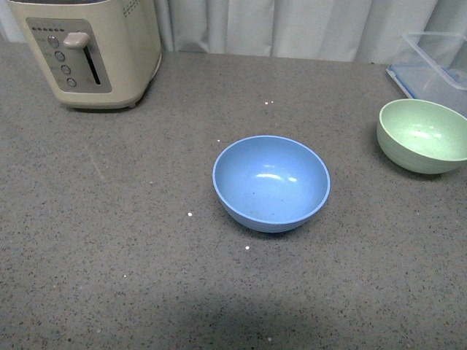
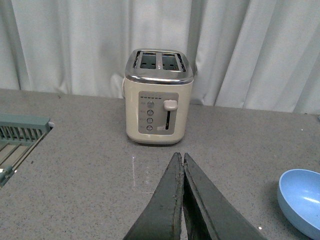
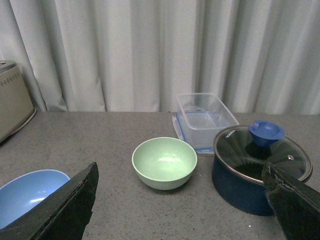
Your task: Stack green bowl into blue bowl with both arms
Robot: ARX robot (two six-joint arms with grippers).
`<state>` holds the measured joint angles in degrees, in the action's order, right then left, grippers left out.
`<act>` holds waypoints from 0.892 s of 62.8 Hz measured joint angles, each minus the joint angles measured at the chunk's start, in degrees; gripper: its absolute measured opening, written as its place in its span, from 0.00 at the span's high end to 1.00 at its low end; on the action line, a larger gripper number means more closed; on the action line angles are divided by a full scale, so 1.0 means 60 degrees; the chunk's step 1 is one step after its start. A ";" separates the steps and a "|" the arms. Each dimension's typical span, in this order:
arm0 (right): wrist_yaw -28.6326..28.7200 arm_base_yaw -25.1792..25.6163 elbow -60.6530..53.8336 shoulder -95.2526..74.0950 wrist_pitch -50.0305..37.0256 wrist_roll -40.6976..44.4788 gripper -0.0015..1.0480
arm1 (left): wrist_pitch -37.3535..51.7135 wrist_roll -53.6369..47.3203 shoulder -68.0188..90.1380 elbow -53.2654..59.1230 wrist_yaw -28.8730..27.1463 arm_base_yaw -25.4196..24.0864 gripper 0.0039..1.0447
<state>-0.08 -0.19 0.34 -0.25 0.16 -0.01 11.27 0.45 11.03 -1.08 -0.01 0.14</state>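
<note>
The blue bowl (image 1: 271, 183) stands upright and empty in the middle of the grey counter; its rim also shows in the left wrist view (image 2: 302, 200) and the right wrist view (image 3: 29, 196). The green bowl (image 1: 424, 135) sits upright and empty at the right edge, apart from it, and is seen ahead in the right wrist view (image 3: 164, 162). My left gripper (image 2: 182, 156) is shut with nothing in it, hovering over bare counter short of the toaster. My right gripper (image 3: 180, 175) is open wide, the green bowl lying beyond its fingers. Neither arm shows in the front view.
A cream toaster (image 1: 91, 49) stands at the back left. A clear plastic container (image 1: 438, 62) sits behind the green bowl. A dark blue pot with a glass lid (image 3: 257, 167) stands beside the green bowl. A teal dish rack (image 2: 20, 137) is far left. Curtains close off the back.
</note>
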 joint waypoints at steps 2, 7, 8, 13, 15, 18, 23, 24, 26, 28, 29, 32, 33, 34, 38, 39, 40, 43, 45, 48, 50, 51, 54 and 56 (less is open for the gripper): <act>0.0000 0.0000 0.0000 0.0000 0.0000 0.0000 0.09 | -0.0091 0.0000 -0.0091 0.0000 0.0000 0.0000 0.96; 0.0000 0.0000 0.0000 0.0000 0.0000 0.0000 0.09 | -0.0601 0.0000 -0.0539 0.0000 -0.0004 0.0000 0.96; 0.0000 0.0000 0.0000 0.0000 0.0000 0.0000 0.09 | -0.0798 0.0000 -0.0656 0.0000 -0.0007 0.0000 0.96; -0.0004 0.0000 0.0000 0.0000 0.0000 0.0000 0.09 | -0.1778 -0.0004 -0.1570 0.0000 0.0004 0.0000 0.96; 0.0000 0.0000 0.0000 0.0000 0.0000 0.0000 0.09 | -0.1818 -0.0004 -0.1738 0.0000 0.0004 0.0000 0.96; 0.0000 0.0000 0.0000 0.0000 0.0000 0.0000 0.09 | -0.1847 -0.0004 -0.1781 0.0000 0.0000 0.0000 0.96; 0.0000 0.0000 0.0000 0.0000 0.0000 0.0000 0.09 | -0.1858 0.0000 -0.1785 0.0000 0.0004 0.0000 0.96; 0.0000 0.0000 0.0000 0.0000 0.0000 0.0000 0.09 | -0.1858 0.0004 -0.1785 0.0000 0.0004 0.0000 0.95; 0.0000 0.0000 0.0000 0.0000 0.0000 0.0000 0.09 | -0.1858 -0.0004 -0.1789 0.0000 0.0004 0.0000 0.90; -0.0004 0.0000 0.0000 0.0000 0.0000 0.0000 0.09 | -0.1858 -0.0004 -0.1792 0.0000 0.0004 0.0000 0.85; 0.0000 0.0000 0.0000 0.0000 0.0000 0.0000 0.09 | -0.1858 0.0000 -0.1792 0.0000 0.0004 0.0000 0.81; -0.0004 0.0000 0.0000 -0.0004 0.0004 -0.0004 0.09 | -0.1858 0.0000 -0.1792 0.0000 0.0004 0.0000 0.73; -0.0157 -0.0036 0.0036 -0.0095 0.0146 -0.0055 0.09 | -0.1858 -0.0004 -0.1792 0.0000 0.0004 0.0000 0.71; -0.0266 -0.0073 0.0087 -0.0189 0.0317 -0.0073 0.09 | -0.1858 -0.0004 -0.1792 0.0000 0.0004 0.0000 0.68; -0.0612 -0.0047 0.0579 -0.1508 0.0776 -0.0240 0.09 | -0.1858 0.0000 -0.1792 0.0000 -0.0004 0.0000 0.56; -0.0532 0.0007 0.0732 -0.1974 0.0539 -0.0266 0.09 | -0.1861 -0.0004 -0.1792 0.0000 -0.0007 0.0000 0.54; -0.0484 0.0036 0.0816 -0.2251 0.0368 -0.0266 0.09 | -0.1865 0.0000 -0.1792 0.0000 -0.0018 0.0000 0.51; -0.0055 0.0233 0.1304 -0.3905 -0.0849 -0.0193 0.09 | -0.1869 -0.0004 -0.1810 0.0000 0.0007 0.0000 0.40; 0.0200 0.0339 0.1552 -0.4736 -0.1512 -0.0113 0.09 | -0.1869 -0.0004 -0.1807 0.0000 0.0004 0.0000 0.35; 0.0627 0.0492 0.2014 -0.6124 -0.2495 0.0178 0.09 | -0.1872 -0.0004 -0.1807 0.0000 0.0004 0.0000 0.27; 0.0976 0.0605 0.2473 -0.7220 -0.2962 0.0444 0.09 | -0.1872 -0.0004 -0.1807 0.0000 0.0004 0.0000 0.21; 0.1060 0.0630 0.2594 -0.7468 -0.3016 0.0572 0.09 | -0.1872 -0.0004 -0.1807 0.0000 0.0004 0.0000 0.18; 0.1530 0.0729 0.3228 -0.8797 -0.3013 0.1137 0.09 | -0.1872 -0.0004 -0.1810 0.0000 0.0004 0.0000 0.09; 0.1803 0.0776 0.3599 -0.9566 -0.2772 0.1519 0.09 | -0.1872 -0.0004 -0.1810 0.0000 0.0004 0.0000 0.05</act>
<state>10.74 4.47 21.93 -57.65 -16.47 9.10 0.03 0.43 0.16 -1.08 0.01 0.14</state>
